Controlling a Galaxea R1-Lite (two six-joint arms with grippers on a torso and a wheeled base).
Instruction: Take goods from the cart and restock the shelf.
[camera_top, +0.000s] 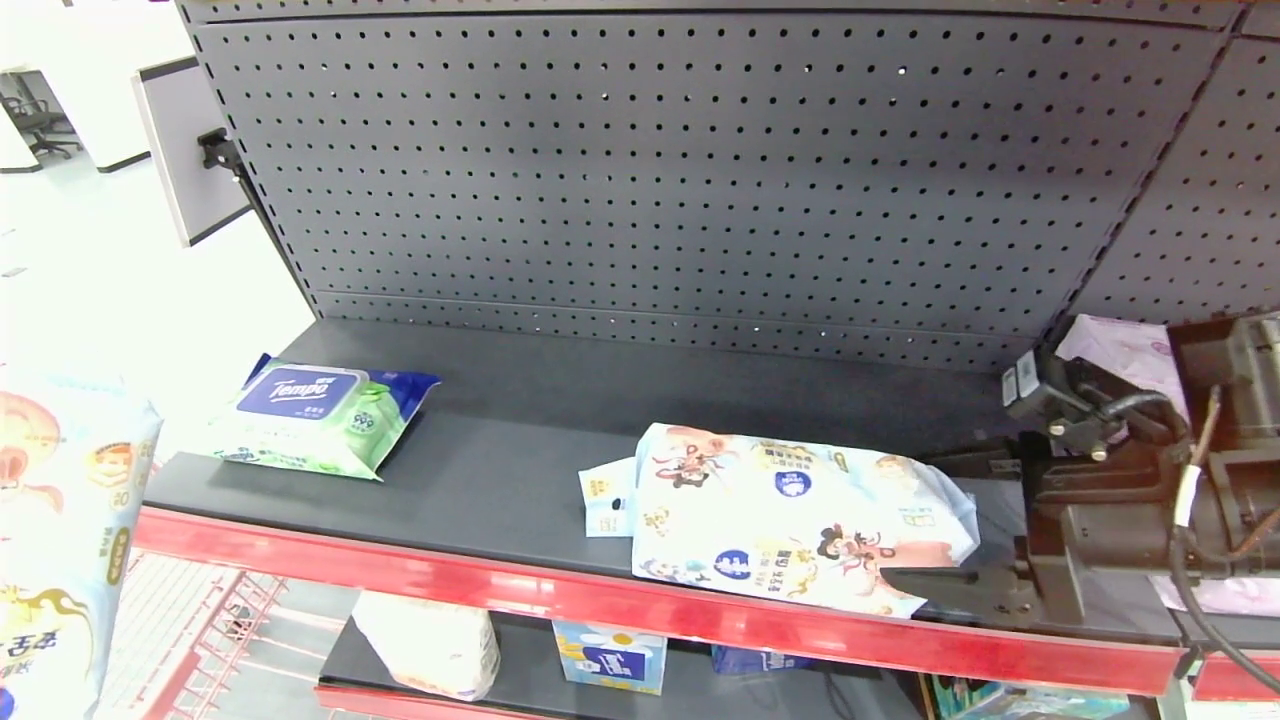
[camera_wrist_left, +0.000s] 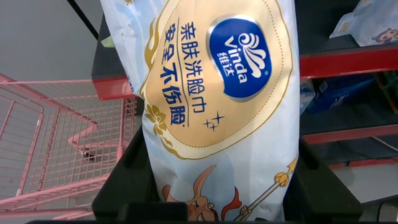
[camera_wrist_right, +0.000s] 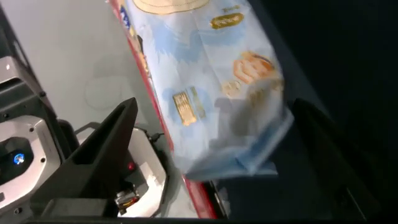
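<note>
Two pincers: left pincer (camera_wrist_left: 221, 186) clamps a cartoon-print tissue pack (camera_wrist_left: 217, 81) by the pink cart (camera_wrist_left: 37, 124); right pincer (camera_top: 908, 520) stands wide, straddling one end of the second pack (camera_top: 790, 515).
On shelf (camera_top: 520, 430): second pack flat at the front edge; green wipes pack (camera_top: 315, 415) farther left.

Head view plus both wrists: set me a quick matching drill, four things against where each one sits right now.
Things:
1. green wipes pack
2. cartoon pack
3. gold-label pack
4. pink cart

Places:
A. held in the left gripper
B. flat on the left part of the shelf
C. below the shelf's left end
D. on the shelf, between the open right gripper fingers

Pairs: 1-B, 2-D, 3-A, 4-C
</note>
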